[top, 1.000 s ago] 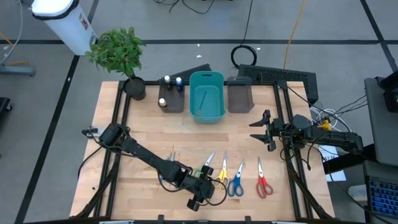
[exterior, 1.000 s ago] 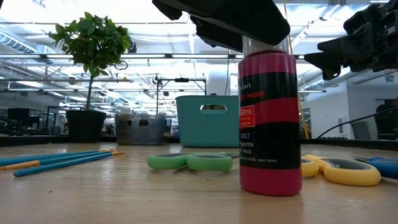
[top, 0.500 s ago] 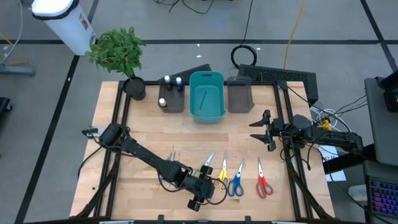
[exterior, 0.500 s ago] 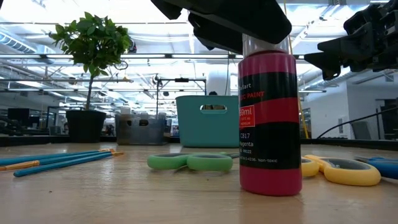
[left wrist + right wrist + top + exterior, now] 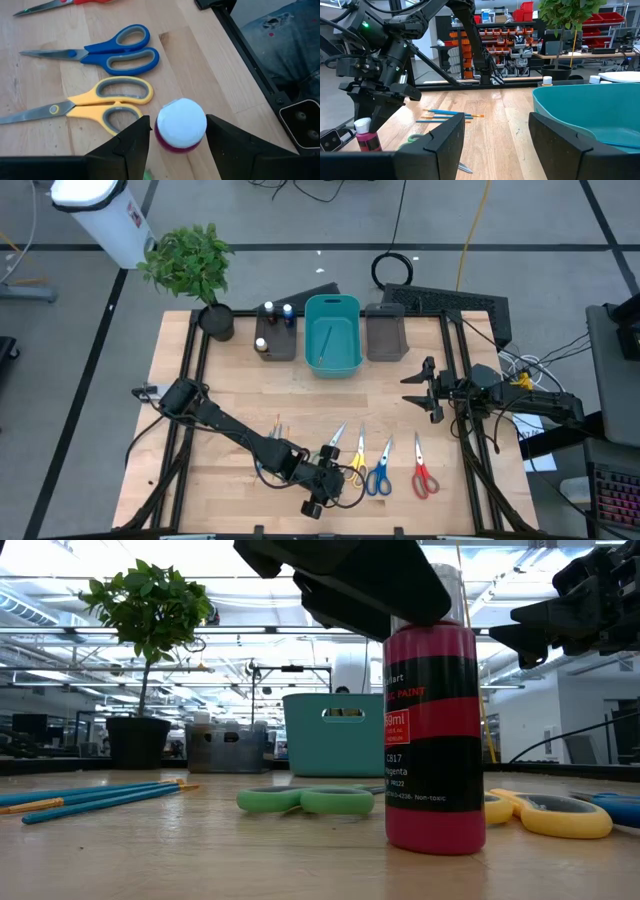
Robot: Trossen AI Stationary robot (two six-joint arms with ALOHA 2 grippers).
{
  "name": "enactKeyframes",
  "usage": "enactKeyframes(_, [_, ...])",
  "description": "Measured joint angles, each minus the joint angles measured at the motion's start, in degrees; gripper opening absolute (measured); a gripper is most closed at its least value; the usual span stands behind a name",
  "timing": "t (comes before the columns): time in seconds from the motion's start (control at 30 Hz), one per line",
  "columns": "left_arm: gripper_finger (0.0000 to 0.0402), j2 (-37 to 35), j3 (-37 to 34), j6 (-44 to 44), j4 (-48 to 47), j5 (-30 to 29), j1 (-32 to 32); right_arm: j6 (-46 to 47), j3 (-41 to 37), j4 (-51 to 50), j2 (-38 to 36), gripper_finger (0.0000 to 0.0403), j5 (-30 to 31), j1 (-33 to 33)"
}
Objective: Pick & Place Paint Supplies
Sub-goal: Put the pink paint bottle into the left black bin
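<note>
A magenta paint bottle (image 5: 435, 740) with a white cap (image 5: 181, 122) stands upright on its base near the table's front edge. My left gripper (image 5: 178, 135) slants down over it, open, one finger on each side of the cap. In the high view the left gripper (image 5: 322, 472) hides the bottle. Beside it lie green (image 5: 305, 801), yellow (image 5: 107, 102), blue (image 5: 120, 50) and red (image 5: 424, 480) scissors, flat on the wood. Thin brushes (image 5: 95, 797) lie further left. My right gripper (image 5: 418, 388) waits open at the table's right side, holding nothing. My left gripper comes at the bottle's white cap (image 5: 172, 117) slanting down from above. A narrow gap shows between one finger (image 5: 135, 140) and the cap. The other finger (image 5: 220, 137) borders the cap's edge, and I cannot tell whether it touches. The bottle stands on the table.
At the back stand a teal bin (image 5: 332, 360), a dark grey bin (image 5: 277, 345) holding small bottles, and another dark grey bin (image 5: 385, 340). A potted plant (image 5: 212, 320) is at the back left. Bare wood lies between the bins and the scissors.
My left gripper has rolled a little about the bottle's cap, its body shifting sideways in the low view. The bottle has stayed upright in the same spot.
</note>
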Motion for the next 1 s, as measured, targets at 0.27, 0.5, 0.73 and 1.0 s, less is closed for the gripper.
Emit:
enactKeyframes(0.27, [0.0195,0.0,0.0,3.4,0.2,0.0,0.0,0.0,0.0,0.0,0.0,0.0212,0.0,0.0])
enactKeyframes(0.5, [0.0195,0.0,0.0,4.9,0.2,-0.1,0.0,0.0,0.0,0.0,0.0,0.0212,0.0,0.0])
enactKeyframes(0.73, [0.0195,0.0,0.0,4.9,0.2,-0.4,0.0,0.0,0.0,0.0,0.0,0.0212,0.0,0.0])
enactKeyframes(1.0, [0.0195,0.0,0.0,4.8,0.2,-0.5,0.0,0.0,0.0,0.0,0.0,0.0212,0.0,0.0])
